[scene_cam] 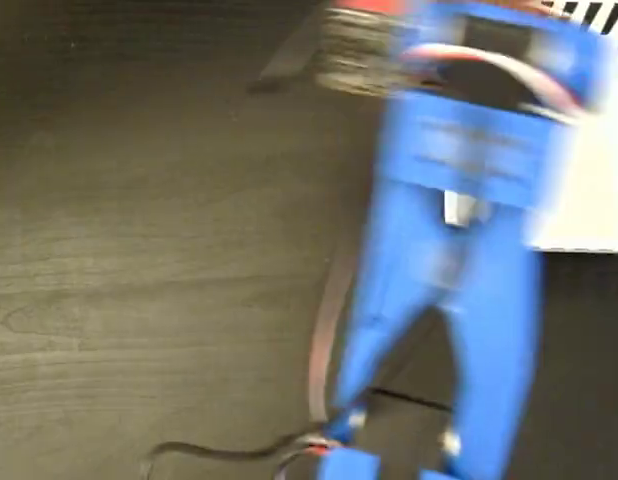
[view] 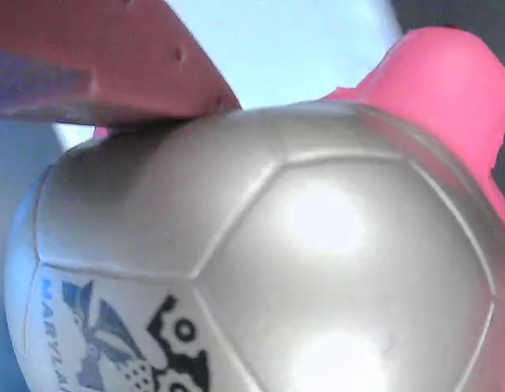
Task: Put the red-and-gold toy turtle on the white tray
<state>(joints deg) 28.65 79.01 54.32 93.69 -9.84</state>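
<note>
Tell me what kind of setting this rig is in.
Probably a hobby or lab tabletop, not a factory. In the fixed view, a blurred blue plastic arm stands on a dark wood-grain table with a loose cable and a white black-striped tray. The wrist view shows only the gold-shelled toy turtle.

Fixed view, blurred: blue plastic robot arm [scene_cam: 459, 250] stands centre-right on dark wooden table [scene_cam: 139, 250]; white striped-edge rectangular tray [scene_cam: 589, 190] apparently behind it, upper right.

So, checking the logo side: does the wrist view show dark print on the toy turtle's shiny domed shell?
Yes, dark print sits low left on the red-and-gold toy turtle shell.
</note>
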